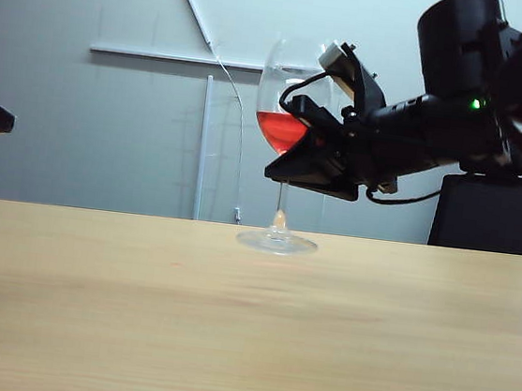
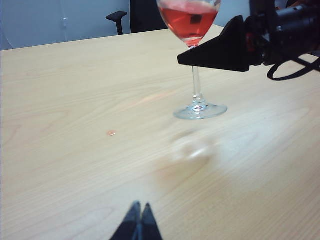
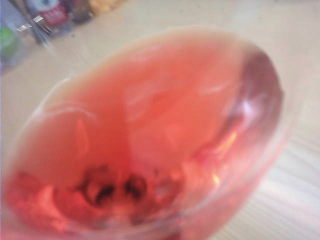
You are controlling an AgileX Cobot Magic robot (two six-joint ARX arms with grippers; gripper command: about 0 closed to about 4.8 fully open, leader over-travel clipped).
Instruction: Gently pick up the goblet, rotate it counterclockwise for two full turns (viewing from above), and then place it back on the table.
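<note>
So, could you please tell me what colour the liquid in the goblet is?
Red, in the goblet; the left wrist view shows it best.

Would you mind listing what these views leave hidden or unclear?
- Right gripper: its contact with the clear stemmed goblet of red liquid is hidden behind its own black body, exterior view.
- Goblet rim: cut off by the frame edge, left wrist view.
- Right wrist view: the blurred bowl fills it.
</note>
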